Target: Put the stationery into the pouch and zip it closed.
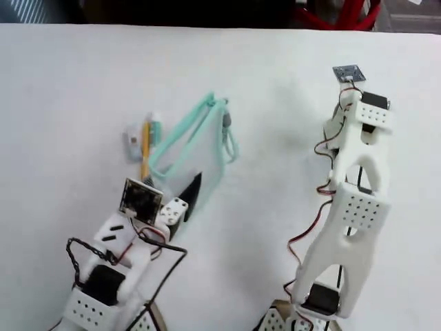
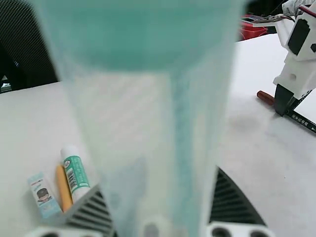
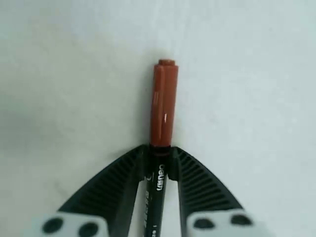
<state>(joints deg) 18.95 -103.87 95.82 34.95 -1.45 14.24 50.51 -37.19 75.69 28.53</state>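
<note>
Your white worktop (image 1: 275, 83) is plain and matte. In the high view, the room past its far edge is dark, and curved red tubing (image 1: 344, 14) shows at the far right corner. In the left wrist view, a black mesh panel (image 2: 24, 44) stands behind the worktop's edge. A red item (image 2: 252, 27) lies beyond the worktop, too blurred to identify.

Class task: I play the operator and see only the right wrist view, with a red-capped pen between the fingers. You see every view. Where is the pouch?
Observer: The pouch sits well to the left of your pen, apart from it.
Operator: Is anything holding it?
Observer: Yes, the left gripper is shut on its near edge.
Operator: What else waits to be packed?
Observer: A glue stick, a pencil and an eraser lie together beside the pouch, outside it.
</note>
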